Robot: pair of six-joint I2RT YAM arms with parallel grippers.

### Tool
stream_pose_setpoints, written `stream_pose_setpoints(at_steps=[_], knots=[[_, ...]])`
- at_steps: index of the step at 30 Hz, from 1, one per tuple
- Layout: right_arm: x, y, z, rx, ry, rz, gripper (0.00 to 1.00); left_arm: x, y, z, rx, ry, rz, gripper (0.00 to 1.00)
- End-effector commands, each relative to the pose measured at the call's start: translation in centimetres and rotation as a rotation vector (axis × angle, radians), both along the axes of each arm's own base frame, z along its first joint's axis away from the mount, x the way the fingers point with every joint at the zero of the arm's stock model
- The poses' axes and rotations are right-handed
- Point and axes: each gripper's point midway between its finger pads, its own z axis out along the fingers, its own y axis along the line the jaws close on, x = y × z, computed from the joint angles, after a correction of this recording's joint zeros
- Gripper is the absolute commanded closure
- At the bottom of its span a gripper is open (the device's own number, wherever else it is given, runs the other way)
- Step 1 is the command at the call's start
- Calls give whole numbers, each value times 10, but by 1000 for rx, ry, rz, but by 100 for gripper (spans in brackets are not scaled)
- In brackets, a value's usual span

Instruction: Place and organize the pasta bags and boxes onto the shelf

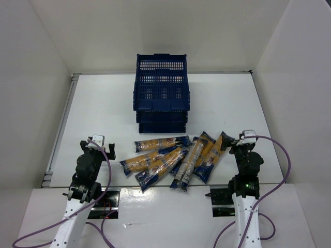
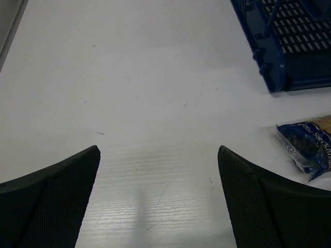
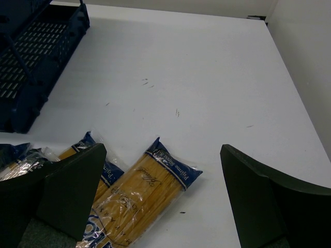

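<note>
Top external view is showing the pasta packets (image 1: 178, 157) lying in a loose, overlapping heap on the desk (image 1: 103, 111), near the arms and sitting more toward the right one. The shelf (image 1: 161, 95) is standing beyond the heap, at the middle of the desk toward the far side, and no packet is visibly resting in it.

The left end effector (image 1: 101, 144) is hovering to the left of the heap, apart from it. Its jaws are standing wide with only bare desk between them in the left wrist view. The right end effector (image 1: 243, 140) is hanging just beside the right edge of the heap, equally wide and carrying nothing.

The step in hand is looking like a first pick. The rightmost packet (image 3: 147, 194) is offering the easiest start, since its far end is lying on bare desk in front of the right fingers. A good grasp is probably calling for turning the wrist so the jaws are straddling the narrow width near the packet's middle, then closing gently, as the film is likely slippery and the long pasta brittle. Lifting it clear of its neighbours before travelling should be avoiding dragging the heap. Laying it lengthwise against one tray wall would be leaving room for the others.
</note>
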Motion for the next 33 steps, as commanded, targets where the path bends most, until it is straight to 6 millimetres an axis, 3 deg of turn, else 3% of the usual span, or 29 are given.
stream_pose_setpoints(at_steps=[1, 2, 7, 11, 12, 13, 16, 19, 20, 22, 23, 24, 25, 27, 28, 30, 31, 33], knots=[[-2, 2, 26, -58, -110, 13, 0, 4, 0, 26, -5, -156, -4, 0], [-3, -1, 31, -75, -120, 2, 0, 5, 2, 26, -4, -156, 10, 0], [-14, -26, 85, -26, -255, -162, 0, 0, 13, 71, 46, -263, 52, 0], [-27, -22, 140, -50, -413, -148, 0, -11, 26, 129, 61, -404, 111, 0], [-31, -22, 150, -52, -447, -148, 0, -17, 29, 157, 68, -471, 126, 0], [-38, -19, 170, -58, -505, -139, 0, -17, 29, 165, 68, -472, 126, 0], [-50, -17, 194, -67, -557, -139, 0, -10, 31, 190, 37, -400, 147, 0], [-54, -8, 193, 1, -488, -91, 0, 7, 31, 178, 19, -214, 173, 0], [-52, 0, 191, -24, -452, -47, 0, 5, 34, 194, -6, -226, 193, 0], [-59, 2, 203, -33, -437, -35, 0, 6, 38, 193, -47, -174, 238, 0], [-52, -2, 201, -16, -388, -50, 0, 6, 37, 188, -42, -120, 239, 0], [-49, -6, 204, -17, -361, -66, 0, 4, 39, 208, -44, -130, 248, 0], [-51, -7, 216, 8, -347, -74, 0, 11, 38, 194, -46, -29, 266, 0], [-33, -15, 212, 64, -242, -96, 0, 23, 34, 186, -23, 91, 257, 0], [-36, -9, 231, 60, -246, -67, 0, 25, 31, 204, -5, 87, 229, 0], [-27, 0, 220, 100, -126, -8, 0, 29, 24, 192, 47, 188, 177, 0], [-31, 17, 231, 96, -121, 80, 0, 29, 22, 191, 65, 210, 151, 0], [-31, 26, 222, 129, -26, 131, 0, 27, 19, 183, 59, 245, 139, 0]])
